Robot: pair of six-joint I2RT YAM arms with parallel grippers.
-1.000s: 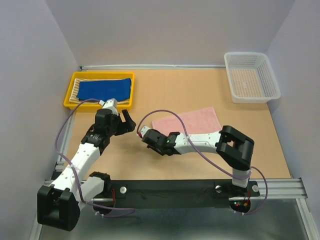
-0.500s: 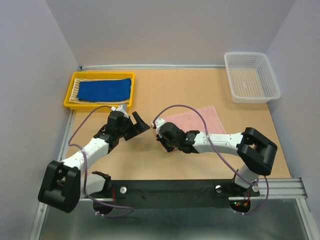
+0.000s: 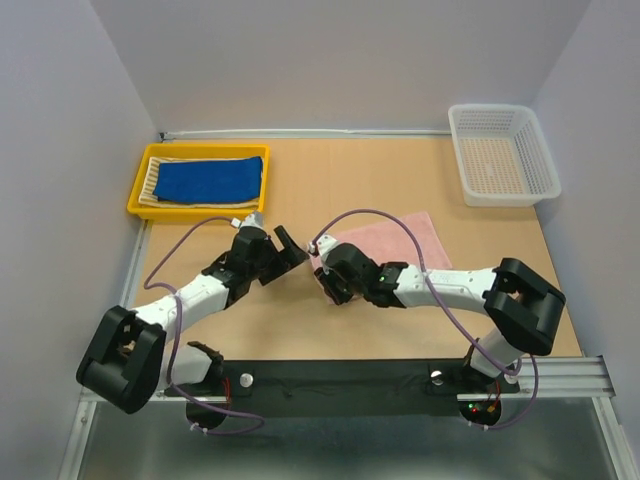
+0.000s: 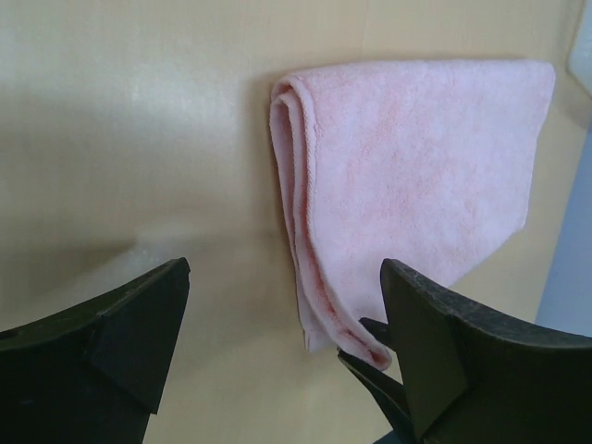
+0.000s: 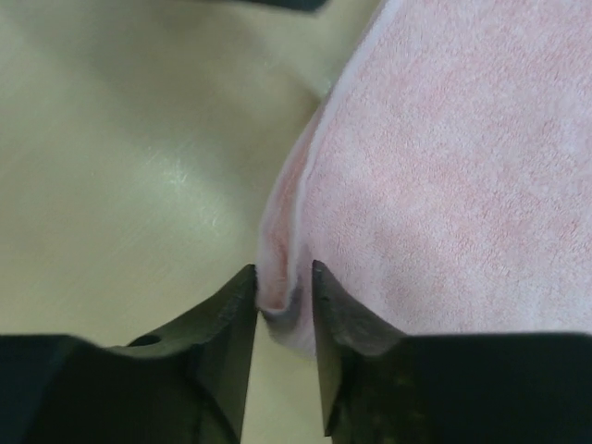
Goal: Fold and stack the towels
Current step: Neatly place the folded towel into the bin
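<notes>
As right pincer (image 5: 282,282) opens at pink towel (image 5: 462,185) edge, left pincer (image 4: 285,273) gapes.

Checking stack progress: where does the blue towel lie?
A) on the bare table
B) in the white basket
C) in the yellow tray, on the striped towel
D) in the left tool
C: the blue towel lies in the yellow tray over the striped towel, whose edge shows at its left.
</notes>
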